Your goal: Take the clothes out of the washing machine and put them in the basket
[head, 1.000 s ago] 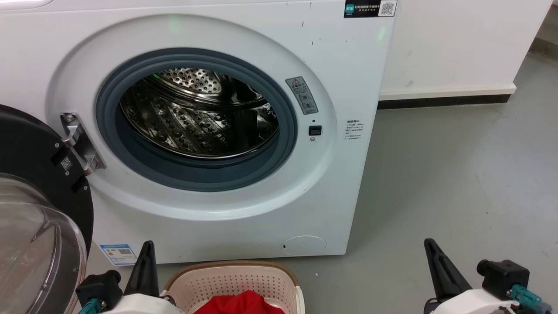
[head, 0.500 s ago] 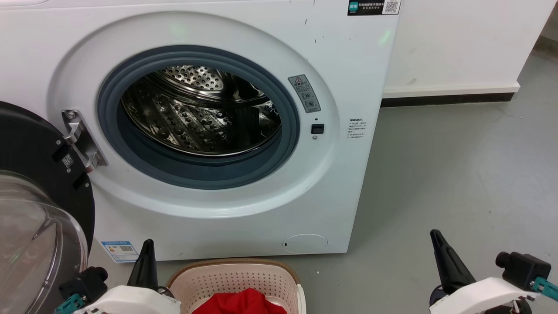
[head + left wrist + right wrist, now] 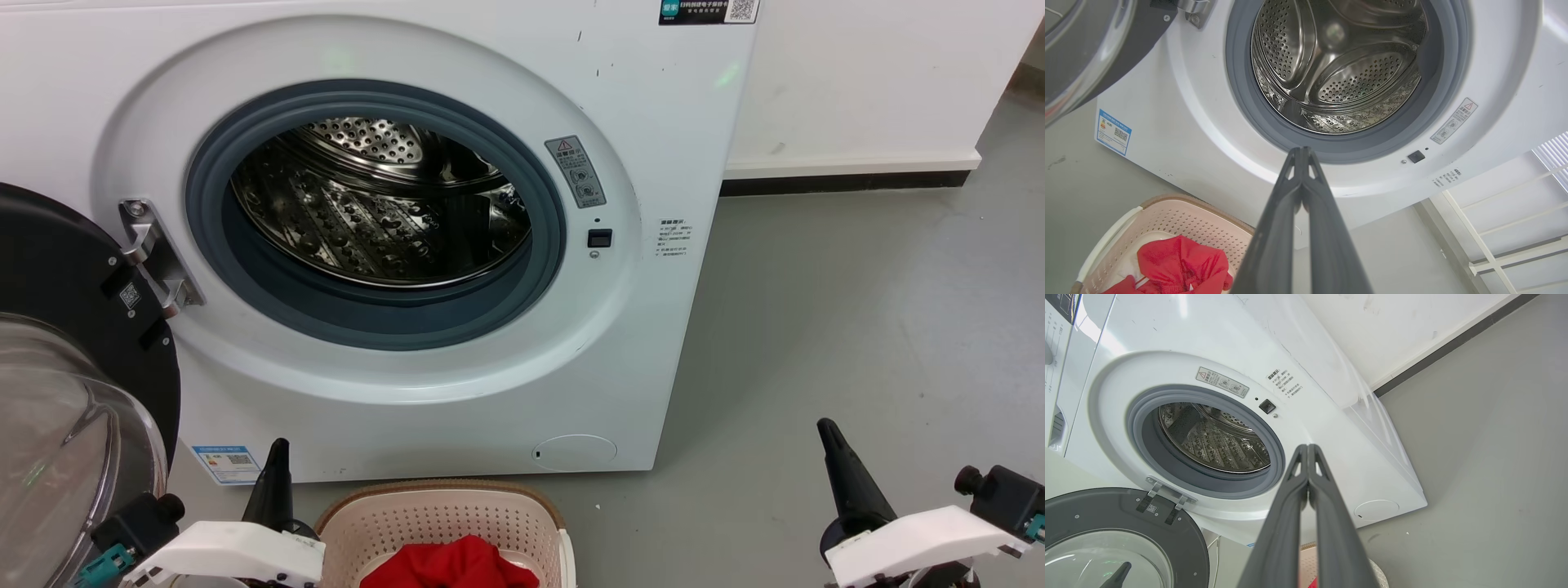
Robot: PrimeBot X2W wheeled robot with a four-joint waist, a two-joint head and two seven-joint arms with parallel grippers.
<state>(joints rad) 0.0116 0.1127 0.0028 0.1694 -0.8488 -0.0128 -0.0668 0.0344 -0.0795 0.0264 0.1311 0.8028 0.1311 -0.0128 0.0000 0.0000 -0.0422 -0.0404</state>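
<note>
The red cloth clothes (image 3: 449, 565) are lying in the cream plastic basket (image 3: 441, 518) — seeming soft and light, best grabbed by a fold — both jaws sitting together, empty.

Smooth grey floor (image 3: 857, 343), few small specks. White wall (image 3: 857, 73) at back w/ dark skirting strip (image 3: 841, 184) along its base. White barred frame (image 3: 1502, 241) nr wall, left wrist view. Even, soft light.

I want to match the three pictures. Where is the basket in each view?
Head view: basket at bottom centre, before the washer.
Left wrist view: basket at bottom left.
Right wrist view: basket corner at bottom edge, right of the fingers.
Shared landmark: warning sticker on the washer.
</note>
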